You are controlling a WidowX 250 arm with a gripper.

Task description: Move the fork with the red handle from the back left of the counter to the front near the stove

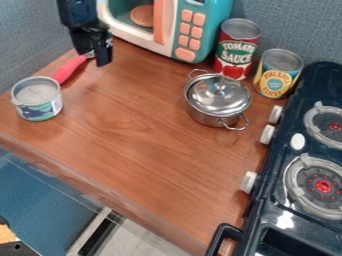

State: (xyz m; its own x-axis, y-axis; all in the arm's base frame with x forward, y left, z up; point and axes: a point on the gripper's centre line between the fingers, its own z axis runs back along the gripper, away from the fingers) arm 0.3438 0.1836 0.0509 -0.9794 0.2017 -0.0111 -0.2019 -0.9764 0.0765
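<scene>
Hanging with the black gripper (96, 57) beside the toy microwave (192, 33), near the metal end of the pink-handled utensil (69, 69) lying on the counter (143, 145); not revealing whether open or gripping; apparently not yet lifting.

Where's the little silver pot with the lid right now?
The lidded silver pot sits right of centre in the camera view, on the wooden counter, just in front of the tomato sauce can.

Lidded pot (219, 96) on wooden counter (153, 155); red can (236, 49) beside yellow can (277, 75); teal microwave (215, 22); black stove (271, 192).
</scene>
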